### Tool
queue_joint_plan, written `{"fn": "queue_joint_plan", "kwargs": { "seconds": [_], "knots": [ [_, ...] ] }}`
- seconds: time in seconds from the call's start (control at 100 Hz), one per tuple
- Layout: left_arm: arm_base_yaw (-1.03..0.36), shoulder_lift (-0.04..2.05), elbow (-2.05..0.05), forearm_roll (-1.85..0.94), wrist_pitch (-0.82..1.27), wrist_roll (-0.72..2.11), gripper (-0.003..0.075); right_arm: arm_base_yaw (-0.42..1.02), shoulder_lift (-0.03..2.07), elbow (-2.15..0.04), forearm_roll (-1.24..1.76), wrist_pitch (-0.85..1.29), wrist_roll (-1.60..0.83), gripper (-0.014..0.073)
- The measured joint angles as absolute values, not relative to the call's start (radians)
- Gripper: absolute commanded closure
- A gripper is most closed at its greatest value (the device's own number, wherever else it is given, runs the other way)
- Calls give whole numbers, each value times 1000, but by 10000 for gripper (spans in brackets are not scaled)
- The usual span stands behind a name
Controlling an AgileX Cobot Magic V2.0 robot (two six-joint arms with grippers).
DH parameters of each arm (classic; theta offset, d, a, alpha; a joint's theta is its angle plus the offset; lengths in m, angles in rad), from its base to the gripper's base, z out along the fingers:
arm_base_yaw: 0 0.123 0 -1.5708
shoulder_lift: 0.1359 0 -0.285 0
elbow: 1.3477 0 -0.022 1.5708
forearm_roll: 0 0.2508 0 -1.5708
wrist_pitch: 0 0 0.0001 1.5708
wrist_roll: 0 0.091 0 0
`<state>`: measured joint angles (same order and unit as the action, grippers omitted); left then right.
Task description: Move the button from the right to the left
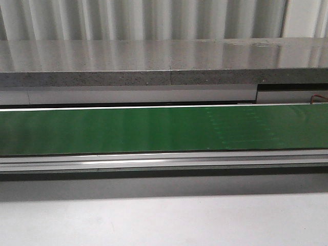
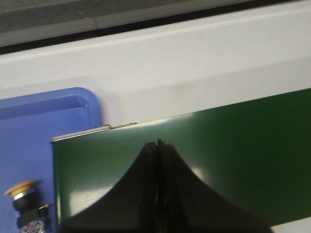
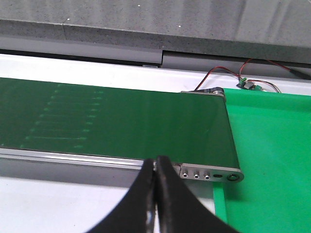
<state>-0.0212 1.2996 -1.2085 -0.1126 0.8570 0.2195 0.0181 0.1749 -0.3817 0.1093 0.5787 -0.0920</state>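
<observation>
the green conveyor belt (image 1: 154, 128) is the landmark here, running across the front view with nothing riding on it. in the left wrist view the button (image 2: 26, 206) lies on a blue tray (image 2: 58, 116) that sits just past the belt's left end, its yellow cap up and its black collar and contact block below, partly cut off by the picture edge. so, as a judgement, the button appears to have reached the left side already and little or nothing is left to do, unless more buttons are to come; none shows on the belt or on the green tray (image 3: 272, 155) beside the belt's right end. the left gripper (image 2: 156, 145) hangs over the belt's left end, fingers pressed together and holding nothing. the right gripper (image 3: 155, 162) hangs at the near edge of the belt close to its right end, likewise closed and empty.
</observation>
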Motion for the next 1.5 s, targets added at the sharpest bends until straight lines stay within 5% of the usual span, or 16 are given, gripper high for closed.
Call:
{"fn": "queue_joint_plan", "kwargs": {
  "seconds": [0.69, 1.5],
  "knots": [
    [-101, 694, -721, -193, 563, 217, 741, 18, 175, -382, 108, 579, -92, 661],
    [-101, 53, -349, -224, 459, 214, 741, 18, 175, -382, 108, 579, -92, 661]
  ]
}}
